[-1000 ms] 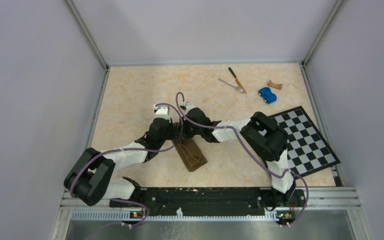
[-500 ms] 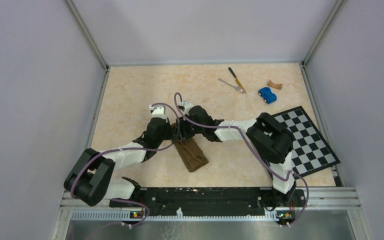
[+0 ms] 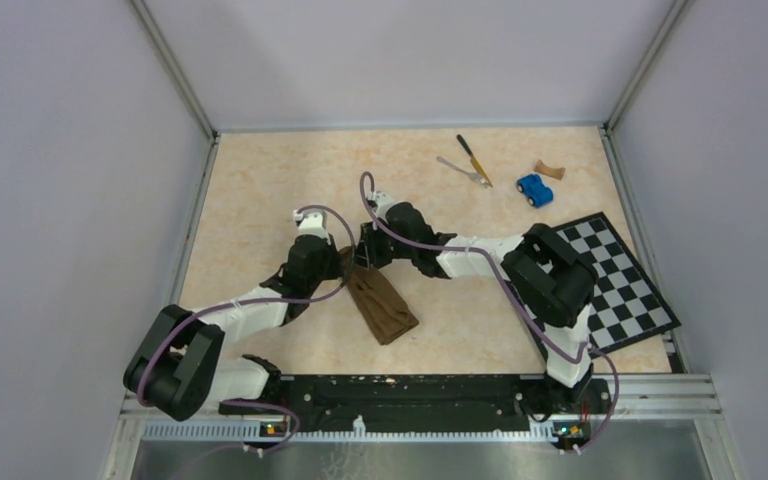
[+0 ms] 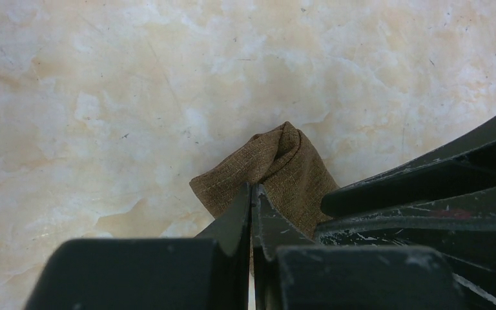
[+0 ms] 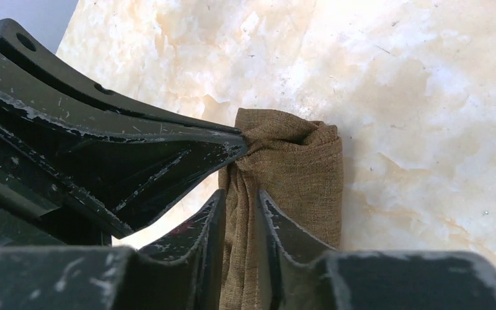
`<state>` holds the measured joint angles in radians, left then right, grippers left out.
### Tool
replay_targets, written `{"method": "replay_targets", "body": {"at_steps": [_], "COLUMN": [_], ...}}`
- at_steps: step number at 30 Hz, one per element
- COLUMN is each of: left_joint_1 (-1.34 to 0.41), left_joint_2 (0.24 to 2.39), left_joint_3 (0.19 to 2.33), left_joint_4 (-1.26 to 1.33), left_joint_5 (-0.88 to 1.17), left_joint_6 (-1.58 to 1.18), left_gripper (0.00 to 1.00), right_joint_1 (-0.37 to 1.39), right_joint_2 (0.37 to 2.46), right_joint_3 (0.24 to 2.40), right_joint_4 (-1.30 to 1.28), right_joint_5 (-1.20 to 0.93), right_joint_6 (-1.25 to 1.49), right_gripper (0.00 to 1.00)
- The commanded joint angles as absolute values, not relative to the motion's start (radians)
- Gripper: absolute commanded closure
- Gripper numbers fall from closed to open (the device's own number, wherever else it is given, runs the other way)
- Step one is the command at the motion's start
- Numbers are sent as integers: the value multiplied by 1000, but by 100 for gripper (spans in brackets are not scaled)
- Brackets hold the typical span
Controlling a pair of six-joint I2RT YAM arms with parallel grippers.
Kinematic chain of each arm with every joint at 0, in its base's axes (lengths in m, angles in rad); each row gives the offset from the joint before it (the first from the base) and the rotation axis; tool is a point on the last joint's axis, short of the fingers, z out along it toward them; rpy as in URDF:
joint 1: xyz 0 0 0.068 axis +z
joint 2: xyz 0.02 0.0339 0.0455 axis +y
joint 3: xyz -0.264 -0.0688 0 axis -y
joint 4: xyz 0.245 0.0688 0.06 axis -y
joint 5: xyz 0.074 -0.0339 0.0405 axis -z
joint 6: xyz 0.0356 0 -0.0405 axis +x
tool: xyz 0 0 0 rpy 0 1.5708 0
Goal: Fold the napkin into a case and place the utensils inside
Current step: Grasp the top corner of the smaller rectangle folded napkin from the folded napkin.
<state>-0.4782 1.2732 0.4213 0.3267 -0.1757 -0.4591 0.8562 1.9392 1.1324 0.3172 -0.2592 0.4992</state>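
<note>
Napkin (image 3: 384,308) mid-worktop (image 3: 260,200), already folded to a long narrow strip, so the case shape looks mostly done. Can't tell if there's an open pocket. Long axis runs 11 to 5 o'clock in the top view, far end bunched. Left tool (image 4: 252,191) pinches a corner of that far end. Right tool (image 5: 239,200) is slightly open over the same end just beside it. Knife (image 3: 473,158) and fork (image 3: 463,171) at 1 o'clock, close together, not yet loaded.
</note>
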Motion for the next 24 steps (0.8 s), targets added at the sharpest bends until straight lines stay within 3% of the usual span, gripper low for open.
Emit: {"method": "replay_targets", "body": {"at_steps": [1, 4, 7, 16, 24], "left_joint_1": [-471, -472, -472, -472, -472], "left_joint_2": [1249, 1250, 1250, 1266, 1292], "left_joint_3": [414, 409, 409, 400, 383], "left_joint_4": [344, 352, 353, 371, 390], "left_joint_5": [-168, -159, -157, -132, -127], "left_joint_6": [-470, -480, -483, -505, -531], "left_gripper": [100, 100, 100, 100, 100], "right_joint_1": [845, 845, 845, 845, 810], "right_joint_2": [1962, 1998, 2031, 2146, 2215], "right_joint_3": [1166, 1189, 1195, 1277, 1256], "right_joint_4": [384, 384, 405, 503, 669], "right_joint_5": [-285, -300, -310, -353, -412], "right_joint_6": [526, 539, 559, 663, 892], "right_gripper": [83, 95, 99, 99, 87]}}
